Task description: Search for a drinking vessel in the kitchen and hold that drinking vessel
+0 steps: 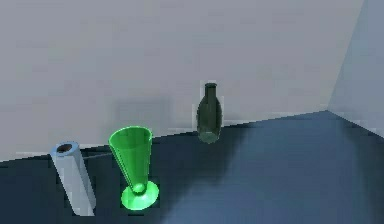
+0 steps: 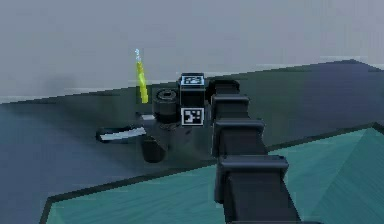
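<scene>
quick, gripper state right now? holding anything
gripper: cannot be told whether open or shut, nor whether it holds anything; a thin green thing stands on the dark counter right behind it.

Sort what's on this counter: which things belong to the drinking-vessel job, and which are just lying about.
Job:
- green cup
- possibly the thin yellow-green thing by the arm, too unclear to name

Lying about:
- dark bottle
- pale roll
</scene>
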